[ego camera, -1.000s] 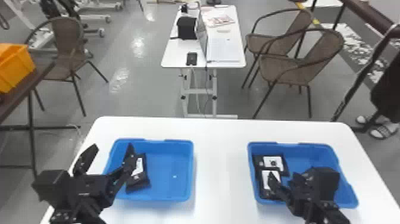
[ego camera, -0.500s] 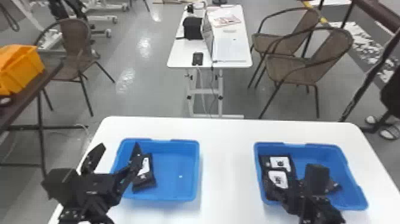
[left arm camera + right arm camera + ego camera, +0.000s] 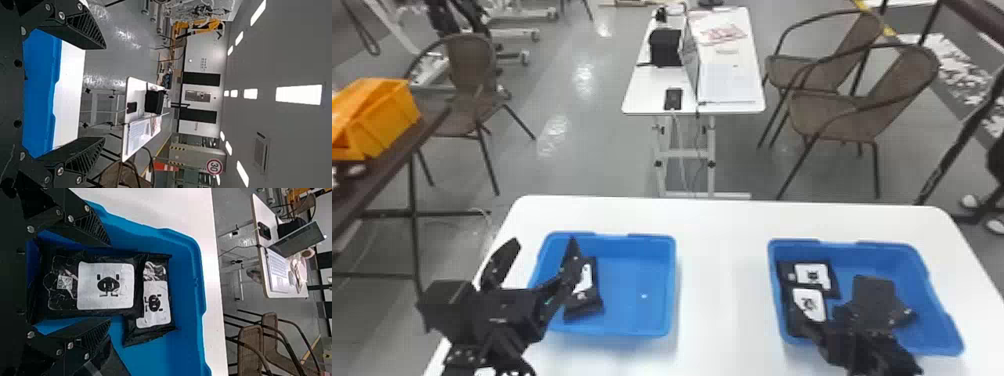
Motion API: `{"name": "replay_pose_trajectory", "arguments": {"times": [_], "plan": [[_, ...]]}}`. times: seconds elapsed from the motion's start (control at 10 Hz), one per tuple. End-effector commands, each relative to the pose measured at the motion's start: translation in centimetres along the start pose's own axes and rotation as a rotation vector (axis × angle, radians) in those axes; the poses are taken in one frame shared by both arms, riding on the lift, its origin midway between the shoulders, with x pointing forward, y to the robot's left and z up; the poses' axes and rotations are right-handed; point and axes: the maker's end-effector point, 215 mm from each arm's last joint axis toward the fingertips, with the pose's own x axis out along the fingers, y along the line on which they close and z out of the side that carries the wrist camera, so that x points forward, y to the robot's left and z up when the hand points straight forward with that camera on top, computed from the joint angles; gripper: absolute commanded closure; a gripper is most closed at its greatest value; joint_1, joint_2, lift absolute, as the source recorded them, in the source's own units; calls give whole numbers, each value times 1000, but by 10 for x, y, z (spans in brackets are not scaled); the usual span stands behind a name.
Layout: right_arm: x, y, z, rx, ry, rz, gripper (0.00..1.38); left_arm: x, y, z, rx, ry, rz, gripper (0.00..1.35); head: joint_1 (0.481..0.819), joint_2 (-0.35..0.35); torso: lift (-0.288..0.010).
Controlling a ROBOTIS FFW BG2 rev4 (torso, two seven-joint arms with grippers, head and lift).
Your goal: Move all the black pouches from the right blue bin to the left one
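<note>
From where I stand, two blue bins sit on the white worktop (image 3: 722, 250). The left blue bin (image 3: 642, 285) is close to the worktop's left edge, and the right blue bin (image 3: 932, 345) is over toward its right edge, with a big strip of white between them.

The robot's left end effector (image 3: 544, 243) is up above the left side of the left bin. Its two flat fingers are wide apart, with just air between them. Under and beside one finger is a black pouch (image 3: 587, 292) with a white patch. It lies in the left bin, near that bin's left wall.

The right end effector (image 3: 832, 312) is low over the right bin. Its fingers are wide too, one on each side of a black pouch with a white face patch (image 3: 105, 286). I can't tell if they touch it. This pouch lies along the right bin's left side, and its far end rests on part of the far pouch (image 3: 156, 301). That one lies crossways in the far left corner of the bin and has a white face patch too. A third dark pouch (image 3: 907, 316) is farther right in the same bin, partly hidden behind the right end effector.

Past the worktop's far edge is a small white table (image 3: 642, 95) with an open laptop (image 3: 691, 62), a black box (image 3: 666, 47) and a phone (image 3: 673, 98) on it. Brown chairs (image 3: 857, 115) stand to its right. Off to the left, an orange bin (image 3: 389, 120) sits on a dark table (image 3: 387, 175).
</note>
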Motion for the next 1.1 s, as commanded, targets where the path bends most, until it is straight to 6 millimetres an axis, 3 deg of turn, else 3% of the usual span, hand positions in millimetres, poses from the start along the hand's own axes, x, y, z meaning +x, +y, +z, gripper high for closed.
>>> {"name": "replay_pose_trajectory", "arguments": {"times": [0.0, 0.6, 0.7, 0.8, 0.9, 1.0], "plan": [[-4, -3, 2, -11, 10, -15, 374, 0, 0, 0, -1, 0, 1, 208, 695, 75, 10], [6, -4, -13, -26, 60, -11, 415, 0, -1, 4, 7, -15, 0, 208, 695, 70, 10], [8, -3, -21, -12, 81, -4, 598, 0, -1, 4, 8, -15, 0, 208, 695, 70, 10], [9, -5, -26, -11, 94, -4, 593, 0, -2, 7, 11, -23, -2, 208, 695, 69, 10], [9, -7, -26, -11, 100, -4, 769, 0, -1, 9, 15, -29, 1, 209, 695, 69, 10], [8, -4, -23, -9, 89, 13, 1069, -1, -1, 8, 16, -31, 3, 208, 695, 69, 10]]}}
